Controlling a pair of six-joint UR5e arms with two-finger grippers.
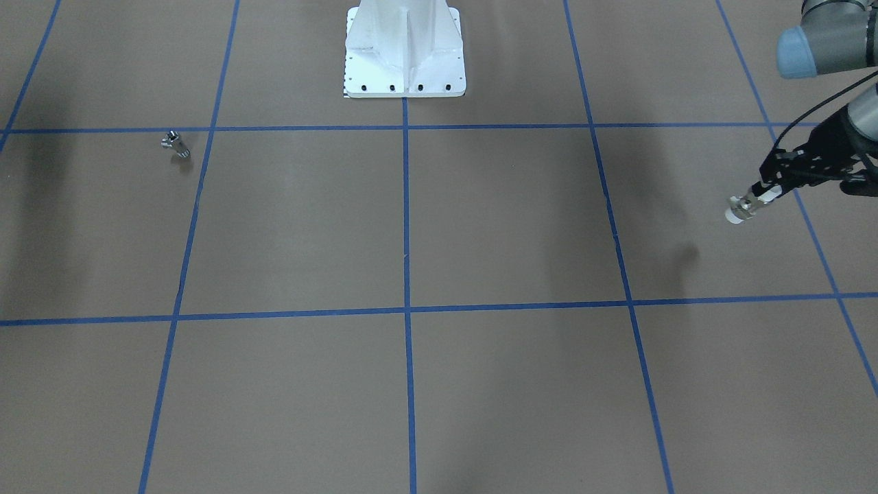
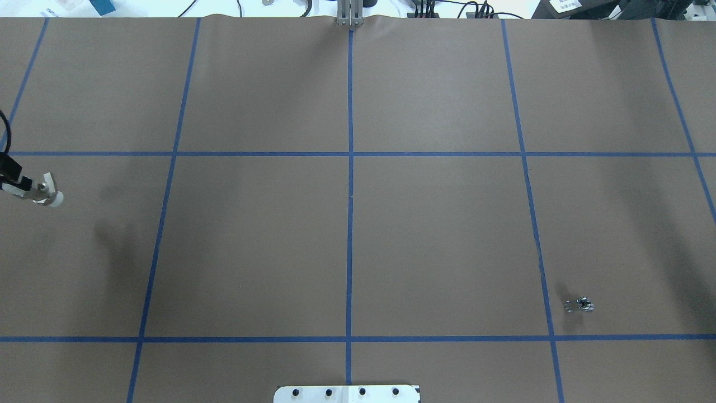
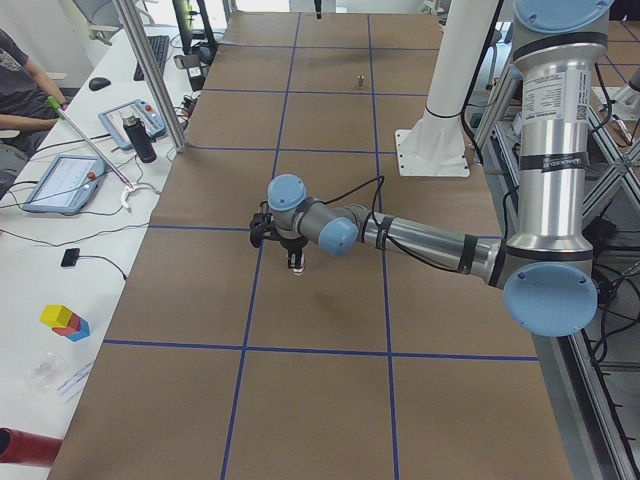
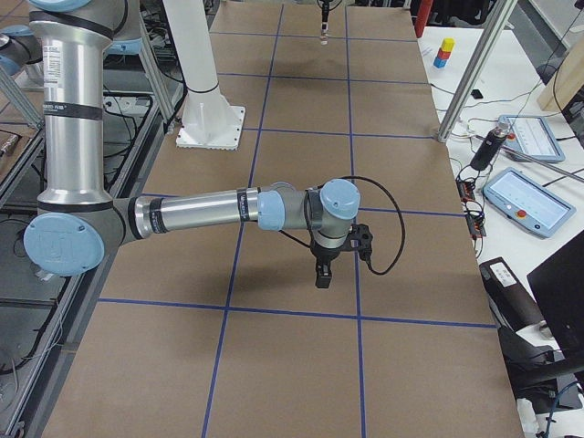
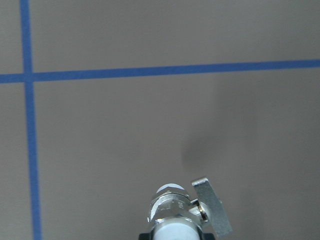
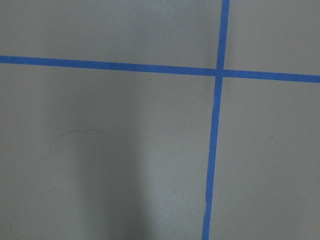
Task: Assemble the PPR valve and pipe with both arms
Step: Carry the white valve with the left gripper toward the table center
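Overhead exterior: our black left gripper (image 2: 28,191) pinched the white-ended, silver-waisted PPR valve (image 2: 49,195) far left; the tiny shiny metal pipe (image 2: 582,305) lay lower right, toward the right gripper (image 4: 322,276), which was empty, though whether open or shut we couldn't tell.

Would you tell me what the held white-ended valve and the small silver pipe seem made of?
White-ended stubby valve: matte white ends, likely plastic; glossy silvery middle with highlights, likely metal. Tiny shiny silver pipe: bright reflections suggest polished metal, though too small to be sure.

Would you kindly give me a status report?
Left gripper shut on PPR valve, above table. Right gripper empty, open or shut unclear. Pipe lying on table, ungripped. No obstacle seen.
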